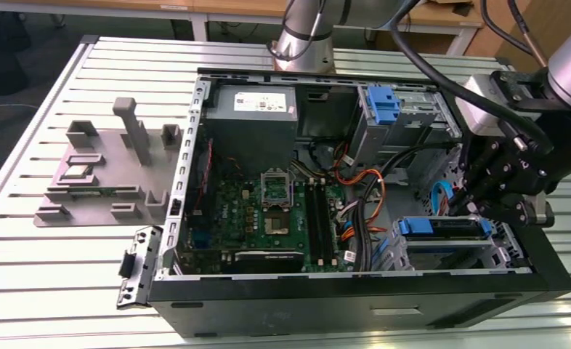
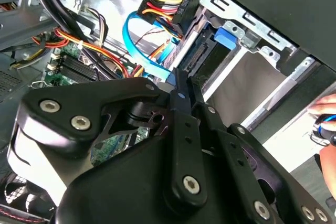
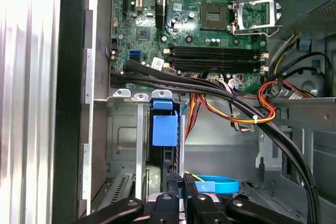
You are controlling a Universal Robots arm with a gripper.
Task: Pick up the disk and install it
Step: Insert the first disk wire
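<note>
The disk [image 1: 445, 227] sits in the drive cage [image 1: 506, 251] at the case's corner on the exterior view's right, its blue carrier frame facing up. In the first wrist view the disk [image 3: 164, 129] stands edge-on in the metal cage [image 3: 122, 140]. My gripper [image 1: 480, 211] hangs just behind the disk's cable end, fingers pointing down into the case. Both wrist views show the fingers [image 3: 173, 199] pressed together with nothing between them. In the second wrist view, one fingertip [image 2: 179, 80] is close to the disk's connector edge [image 2: 202, 56]; I cannot tell whether they touch.
The open case holds the motherboard [image 1: 266, 211], a grey power-supply box [image 1: 254, 105] and a tall blue bracket [image 1: 383, 109]. Black, orange and blue cables [image 3: 247, 111] run beside the cage. A grey fixture [image 1: 111, 163] lies on the table. A hand [image 2: 326, 111] shows outside the case.
</note>
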